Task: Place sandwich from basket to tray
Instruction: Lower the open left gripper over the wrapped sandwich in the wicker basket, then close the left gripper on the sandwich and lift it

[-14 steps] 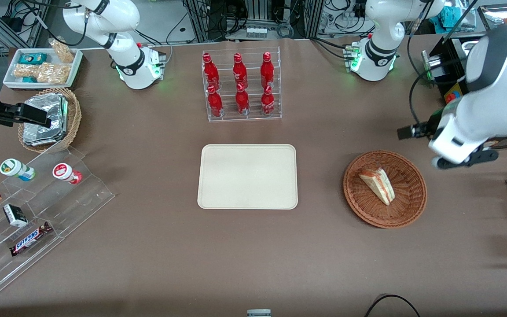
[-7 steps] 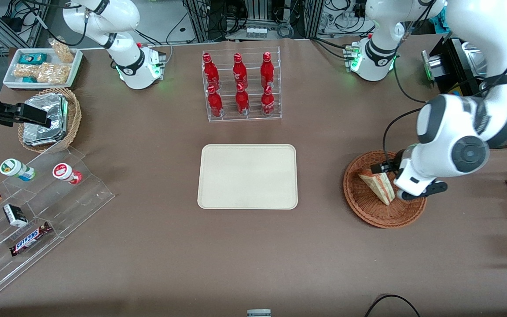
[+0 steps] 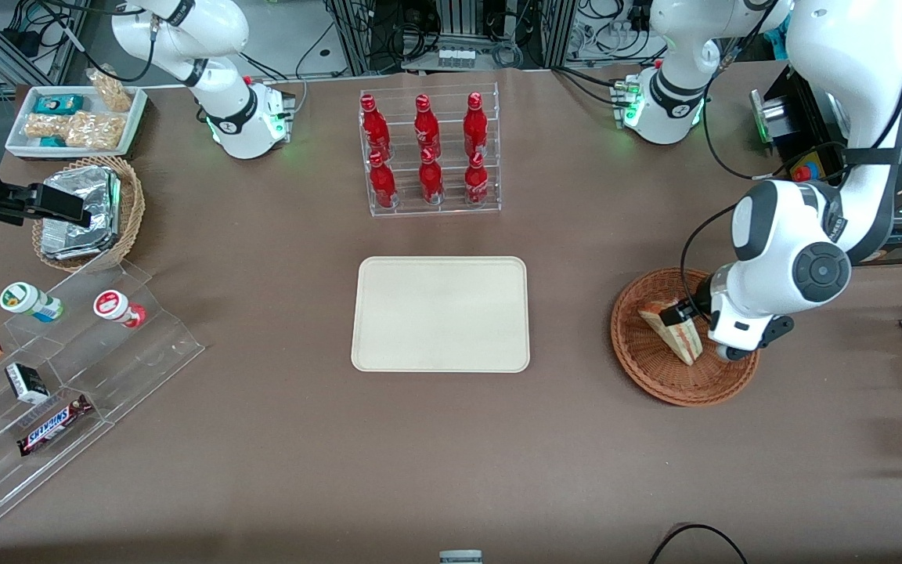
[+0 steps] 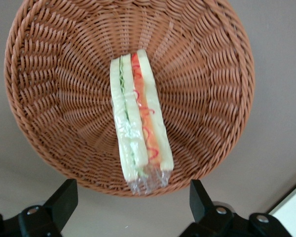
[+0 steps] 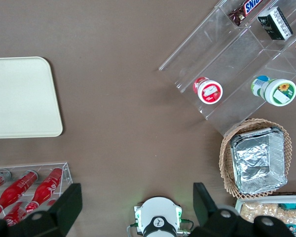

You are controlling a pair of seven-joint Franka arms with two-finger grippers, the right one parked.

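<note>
Sandwich point(image 4: 138, 123) in basket point(image 4: 49, 59); tool point(image 4: 133, 197) spread above.

Your brown surface point(image 3: 263, 439) carries the tray point(image 3: 440, 313), the basket point(image 3: 654, 368) beneath the pincer point(image 3: 690, 313), and a bottle rack point(image 3: 430, 153).

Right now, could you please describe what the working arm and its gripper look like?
The left arm is glossy white with dark grey joint caps and a round grey disc at its wrist. A thin black cable loops beside it. The gripper has black jaws, spread wide, hanging above the sandwich in the basket.
</note>
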